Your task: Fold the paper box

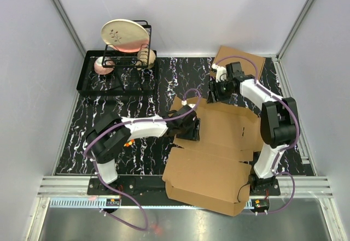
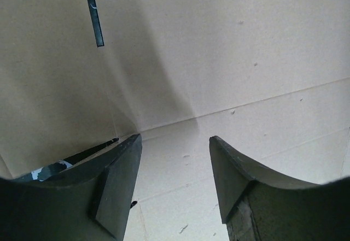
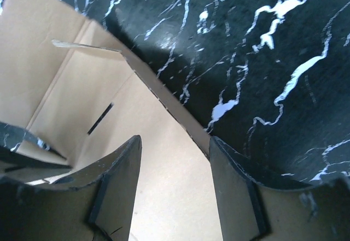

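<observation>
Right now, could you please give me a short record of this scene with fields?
item: paper box, lying mostly flat on the table, not yet made up
left gripper: open, over the sheet's left part
right gripper: open, at the sheet's far edge
other: second cardboard box far right; plate in rack far left

Overhead view: you get bright, even light from above, soft shadows beneath the arms (image 1: pixel 145 126), pale walls (image 1: pixel 33 60) nearly washed out. Left wrist: broad soft shadow across the paper box (image 2: pixel 229 60), foreground dim and blurred. Right wrist: bench (image 3: pixel 262 60) veining crisp.
</observation>
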Controlling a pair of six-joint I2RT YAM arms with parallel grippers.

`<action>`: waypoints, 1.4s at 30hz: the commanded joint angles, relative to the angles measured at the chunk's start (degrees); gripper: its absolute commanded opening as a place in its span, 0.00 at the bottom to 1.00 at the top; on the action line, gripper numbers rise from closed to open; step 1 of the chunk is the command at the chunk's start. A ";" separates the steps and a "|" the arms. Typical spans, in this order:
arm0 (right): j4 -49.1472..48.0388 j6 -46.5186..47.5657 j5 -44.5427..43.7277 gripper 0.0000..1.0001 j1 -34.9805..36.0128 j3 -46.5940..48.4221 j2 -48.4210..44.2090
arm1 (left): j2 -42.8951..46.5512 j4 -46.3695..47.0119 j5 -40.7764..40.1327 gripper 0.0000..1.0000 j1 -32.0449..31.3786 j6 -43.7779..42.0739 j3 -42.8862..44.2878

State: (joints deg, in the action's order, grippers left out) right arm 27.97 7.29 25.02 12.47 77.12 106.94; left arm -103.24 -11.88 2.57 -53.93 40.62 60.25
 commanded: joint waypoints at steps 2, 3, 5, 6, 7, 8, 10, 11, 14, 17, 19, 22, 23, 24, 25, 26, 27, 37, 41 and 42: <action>2.01 -0.70 -0.67 0.58 2.65 -3.73 -6.29 | -3.11 -4.46 -7.39 0.60 2.60 -0.10 -2.42; 1.74 -0.61 -1.63 0.58 3.34 -4.34 -6.65 | -2.58 -4.90 -7.92 0.60 2.69 -0.19 -2.33; 1.04 -0.43 -3.38 0.58 3.79 -5.23 -7.61 | -1.97 -6.13 -9.76 0.60 3.04 -0.72 -2.15; 0.95 -0.26 -4.35 0.57 4.14 -5.31 -7.88 | -1.27 -6.40 -10.12 0.60 3.22 -0.81 -2.15; 0.69 -0.26 -5.23 0.57 4.40 -5.23 -7.88 | -0.91 -6.58 -10.39 0.60 3.39 -0.89 -2.24; 0.69 -0.17 -6.28 0.56 4.84 -5.05 -8.06 | -0.56 -6.84 -10.83 0.60 3.48 -0.98 -2.41; 0.86 0.71 -8.57 0.54 5.72 -4.70 -7.80 | 0.41 -7.02 -11.44 0.60 3.57 -0.98 -3.12; 0.86 0.88 -9.45 0.54 5.90 -4.61 -7.71 | 0.93 -7.02 -11.45 0.60 3.66 -0.90 -3.29; 0.69 1.67 -13.66 0.53 7.30 -3.74 -6.74 | 1.46 -6.93 -11.80 0.60 3.75 -0.89 -4.08; 0.25 2.82 -17.70 0.50 9.41 -3.03 -5.60 | 1.73 -7.28 -12.50 0.60 3.75 -1.33 -4.44; -0.10 3.26 -19.29 0.47 10.55 -2.42 -4.37 | 1.81 -7.54 -13.11 0.60 3.66 -1.60 -4.70; -0.46 3.70 -22.90 0.43 11.17 -1.37 -2.71 | 1.82 -7.46 -13.47 0.60 3.75 -1.51 -5.32; -0.54 3.70 -24.56 0.41 11.61 -1.10 -2.17 | 1.90 -7.46 -13.47 0.60 3.75 -1.42 -5.58; -0.54 4.05 -24.66 0.40 11.61 -0.92 -1.82 | 1.90 -7.54 -13.55 0.60 3.75 -1.51 -5.84; -1.07 4.22 -26.14 0.39 11.87 -0.66 -1.21 | 1.90 -7.37 -13.73 0.60 3.75 -1.51 -6.02; -1.42 4.31 -27.64 0.38 12.31 -0.57 -0.94 | 1.90 -7.37 -13.82 0.60 3.75 -1.51 -6.19; -1.60 4.75 -27.83 0.38 12.40 -0.57 -0.85 | 1.90 -7.37 -13.82 0.60 3.75 -1.51 -6.46; -0.99 7.21 -29.85 0.57 13.02 2.15 0.99 | 1.29 -6.23 -13.73 0.60 3.75 -1.33 -7.86; -0.46 7.91 -28.11 0.57 13.02 3.12 1.61 | 1.20 -6.05 -13.73 0.60 3.66 -1.33 -8.30; 0.07 7.92 -27.74 0.56 13.02 3.82 2.04 | 1.20 -6.05 -13.82 0.60 3.66 -1.33 -8.31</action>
State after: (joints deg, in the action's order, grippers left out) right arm 26.33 13.76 -3.44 25.04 77.62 108.05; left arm -99.74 -10.39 -6.50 -51.37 40.82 55.44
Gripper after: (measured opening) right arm 0.581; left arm 0.598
